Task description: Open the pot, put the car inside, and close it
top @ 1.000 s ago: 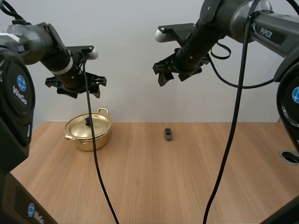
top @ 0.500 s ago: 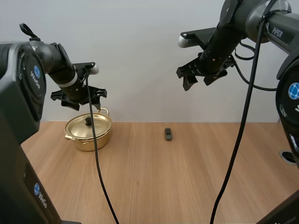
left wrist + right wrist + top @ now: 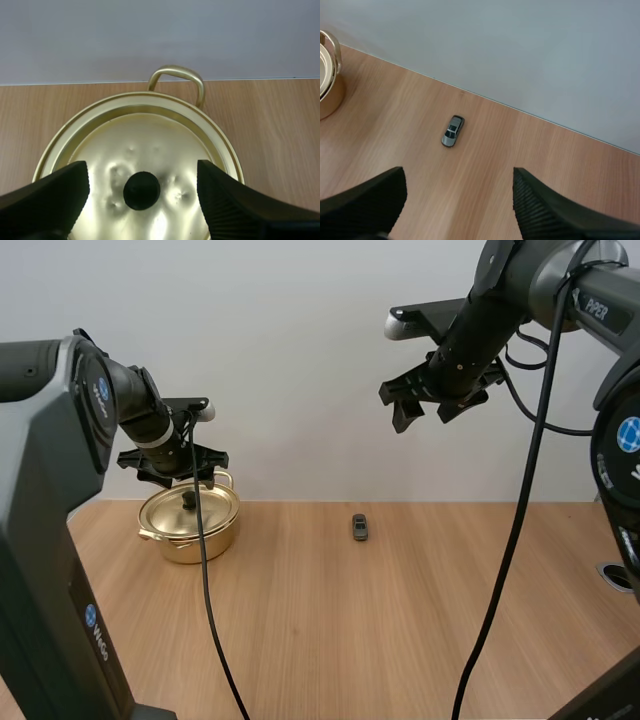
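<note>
Left claw (image 3: 141, 170) is hovering wide open over the round golden metal pot (image 3: 190, 532) near the wooden worktop's (image 3: 330, 640) far left corner, and I reckon it's wanting a straight, centred drop onto the black lid knob (image 3: 142, 190), with the small grey toy car (image 3: 360, 527) sitting by the far edge.

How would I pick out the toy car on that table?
Start at the wooden table and find the golden pot near its far edge. To the pot's right, alone on the wood, lies the car: tiny, grey, far smaller than the pot.
</note>
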Tool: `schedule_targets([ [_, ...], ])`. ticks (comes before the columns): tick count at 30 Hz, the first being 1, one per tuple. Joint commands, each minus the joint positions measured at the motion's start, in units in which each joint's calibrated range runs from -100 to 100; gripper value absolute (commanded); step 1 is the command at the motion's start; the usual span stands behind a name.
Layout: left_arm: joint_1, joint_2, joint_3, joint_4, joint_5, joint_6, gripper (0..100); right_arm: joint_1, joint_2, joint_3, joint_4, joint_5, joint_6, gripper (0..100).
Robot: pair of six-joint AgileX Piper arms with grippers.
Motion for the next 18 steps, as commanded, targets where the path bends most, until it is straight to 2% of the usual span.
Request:
schedule_targets([
  [1,0.02,0.54,-0.02,-0.54,-0.08,0.00,100,0.00,-0.03,-0.06,0.27,0.00,0.01,100],
  [18,0.02,4.84,-0.02,-1.00,1.13,3.28,100,0.00,-0.03,-0.06,2.38,0.00,0.01,100],
])
